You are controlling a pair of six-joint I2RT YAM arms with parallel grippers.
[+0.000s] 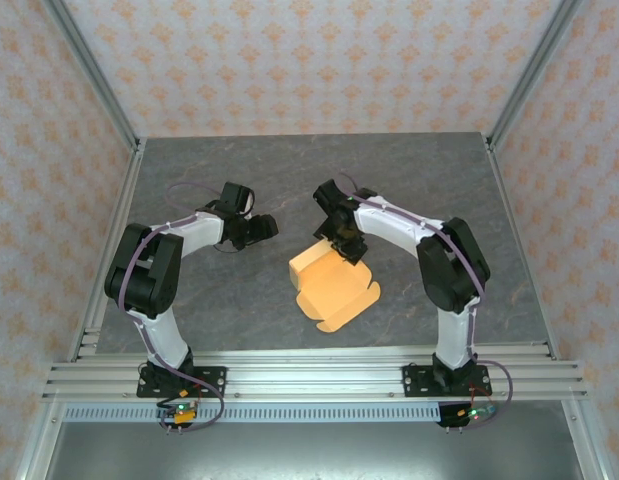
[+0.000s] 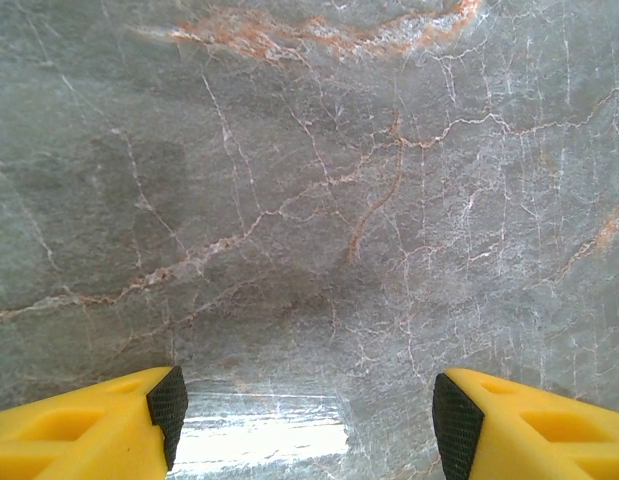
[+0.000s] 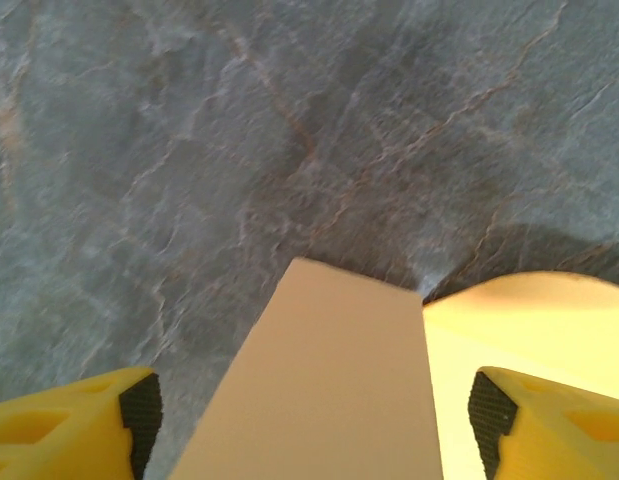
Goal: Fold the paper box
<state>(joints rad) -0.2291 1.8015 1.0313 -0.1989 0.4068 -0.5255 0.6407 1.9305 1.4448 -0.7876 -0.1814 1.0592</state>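
R pincer is hovering spread, paper box flap rising btwn its fingers; L pincer is hovering spread over tabletop nearby.

The paper box is lying on the table beneath the right gripper, one flap standing between its parted jaws. The left gripper is hanging well apart to its left.

Bare desk lies open beneath and around your left gripper. The box blocks the desk's middle; its flap stands between the parted jaws of your right gripper. Papered walls close three sides.
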